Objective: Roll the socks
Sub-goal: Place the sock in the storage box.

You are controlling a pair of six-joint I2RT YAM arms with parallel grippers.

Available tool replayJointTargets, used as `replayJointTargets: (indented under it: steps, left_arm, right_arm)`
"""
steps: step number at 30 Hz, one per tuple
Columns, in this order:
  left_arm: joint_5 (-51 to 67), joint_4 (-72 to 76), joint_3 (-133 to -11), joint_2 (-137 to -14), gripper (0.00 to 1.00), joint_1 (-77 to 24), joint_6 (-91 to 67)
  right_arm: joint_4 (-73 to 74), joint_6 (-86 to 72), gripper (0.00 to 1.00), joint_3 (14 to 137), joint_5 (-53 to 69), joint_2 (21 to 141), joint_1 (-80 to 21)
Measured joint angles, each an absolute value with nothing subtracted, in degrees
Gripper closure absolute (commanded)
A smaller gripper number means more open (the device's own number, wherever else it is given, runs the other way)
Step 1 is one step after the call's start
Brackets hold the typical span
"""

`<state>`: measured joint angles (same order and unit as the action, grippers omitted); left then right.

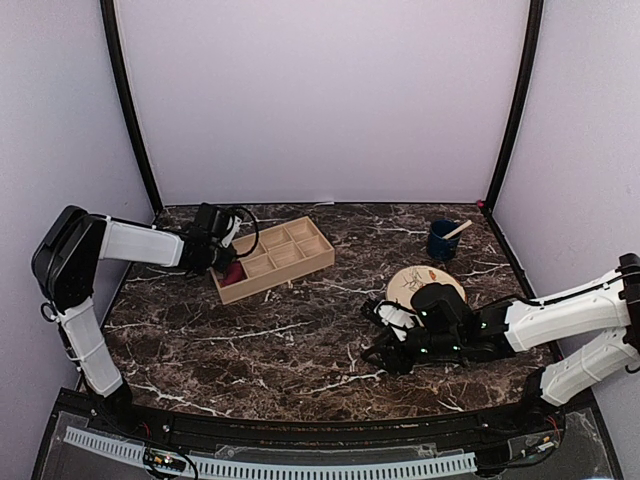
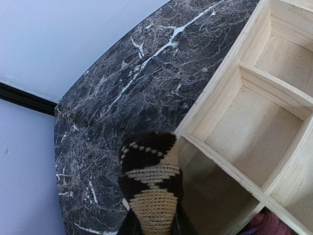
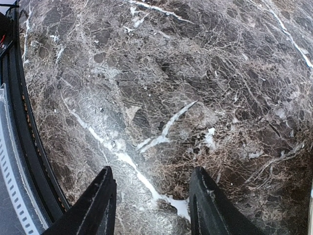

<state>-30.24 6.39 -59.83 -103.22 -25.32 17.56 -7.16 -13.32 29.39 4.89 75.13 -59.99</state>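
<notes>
- Left gripper: closed on the dark brown argyle sock. Only the finger edges show at the bottom of the left wrist view, one on each side of the fabric.
- Dark brown argyle sock: a compact bundle with tan diamonds, standing out beyond the fingertips. It is at the outer wall of the wooden tray, beside the corner compartment. Whether it touches the wall cannot be told.
- Maroon sock: lying inside a tray compartment, only partly in view at the lower right of the left wrist view. From above it appears as a red patch in the tray's near-left end compartment, just beside the left gripper.
- Wooden tray: a shallow box divided into compartments, set at an angle on the left rear part of the marble table.
- Right gripper: its jaws are spread and hold nothing. The black fingers are low over bare marble. From above it is right of centre, well apart from the tray.
- Round tan plate: on the table just behind the right wrist.
- Blue cup: behind the plate, with a pale stick leaning out of it.
</notes>
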Motion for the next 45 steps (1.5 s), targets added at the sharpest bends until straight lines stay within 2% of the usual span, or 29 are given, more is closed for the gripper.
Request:
replayJointTargets:
  steps: [9, 18, 45]
  left_arm:
    - [-24.34, 2.79, -60.38, -104.40, 1.00, -25.32, 15.75]
    - [-19.70, -4.21, -66.63, -107.07, 1.00, -24.23, 13.21]
    - [9.02, -25.02, -84.66, -114.28, 1.00, -12.36, 9.74]
  right_arm:
    - [-6.42, -13.32, 0.52, 30.33, 4.89, 75.77, -59.99]
    - [-5.96, -13.32, 0.52, 30.57, 4.89, 75.77, -59.99]
    - [-3.07, -10.57, 0.51, 34.39, 4.08, 77.56, -59.99]
